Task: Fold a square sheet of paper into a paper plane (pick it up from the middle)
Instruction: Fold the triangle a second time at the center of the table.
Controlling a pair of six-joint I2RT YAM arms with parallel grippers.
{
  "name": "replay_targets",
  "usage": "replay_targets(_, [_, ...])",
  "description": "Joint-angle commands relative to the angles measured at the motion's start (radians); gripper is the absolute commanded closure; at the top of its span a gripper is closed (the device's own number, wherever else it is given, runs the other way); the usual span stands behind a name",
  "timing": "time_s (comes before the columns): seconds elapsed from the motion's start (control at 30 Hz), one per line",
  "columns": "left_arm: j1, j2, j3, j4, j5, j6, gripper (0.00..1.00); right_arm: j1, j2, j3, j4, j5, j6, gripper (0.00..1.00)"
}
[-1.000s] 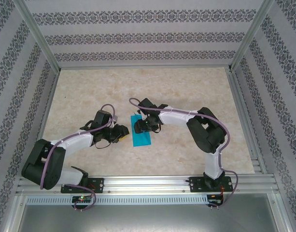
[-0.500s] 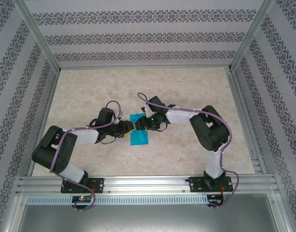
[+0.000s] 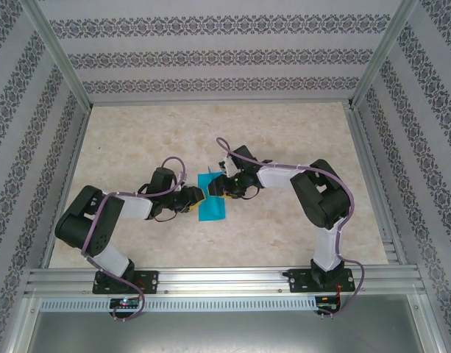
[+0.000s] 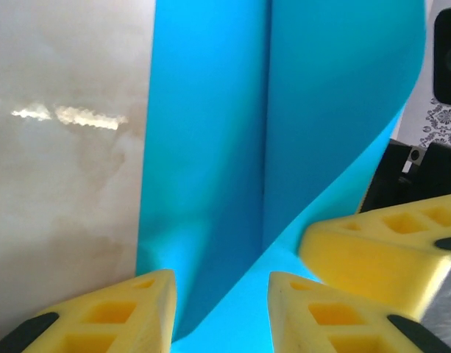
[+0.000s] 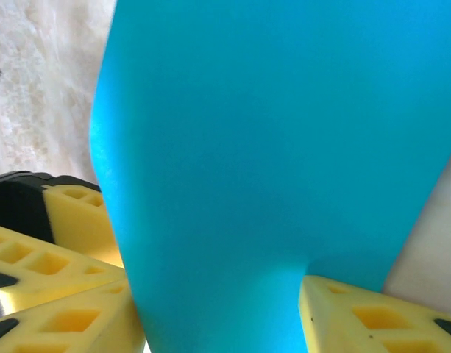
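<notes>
The square sheet of paper [image 3: 212,209] is bright cyan-blue, folded into a narrow strip, and lies mid-table. Its far part is lifted and curled. My left gripper [image 3: 198,195] comes in from the left at the strip's left edge. It is open, and in the left wrist view a raised flap of the paper [image 4: 210,147] runs up between its yellow fingers [image 4: 122,312]. My right gripper [image 3: 216,190] meets it from the right, also open. In the right wrist view the curved paper [image 5: 269,147] rises in the wide gap between that gripper's fingers [image 5: 372,320]. The two sets of fingertips nearly touch.
The marble-patterned tabletop [image 3: 284,132] is walled by patterned panels, with an aluminium rail [image 3: 225,279] along the near edge. In the left wrist view the right gripper's yellow finger [image 4: 380,254] sits close on the right.
My left gripper has slid right, up to the paper's left edge. The right gripper has turned a little and now meets it over the paper, whose top part has lifted.
</notes>
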Motion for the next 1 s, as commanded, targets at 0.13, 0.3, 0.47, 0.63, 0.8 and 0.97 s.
replay_targets(0.13, [0.007, 0.007, -0.026, 0.114, 0.062, 0.025, 0.53, -0.007, 0.067, -0.051, 0.056, -0.024, 0.044, 0.44])
replay_targets(0.3, [0.008, 0.043, -0.029, 0.162, 0.092, 0.043, 0.50, -0.017, 0.068, -0.060, 0.075, -0.043, 0.063, 0.44])
replay_targets(0.47, [0.007, 0.064, -0.035, 0.193, 0.105, 0.044, 0.50, -0.023, 0.065, -0.068, 0.088, -0.056, 0.080, 0.40])
replay_targets(0.63, [0.008, 0.051, -0.043, 0.181, 0.099, 0.045, 0.51, -0.023, 0.058, -0.072, 0.093, -0.053, 0.089, 0.33])
replay_targets(0.8, [0.007, 0.038, -0.051, 0.173, 0.088, 0.038, 0.53, -0.025, 0.051, -0.080, 0.102, -0.050, 0.095, 0.28])
replay_targets(0.97, [0.008, 0.011, -0.065, 0.159, 0.078, 0.034, 0.52, -0.028, 0.043, -0.085, 0.106, -0.047, 0.103, 0.26])
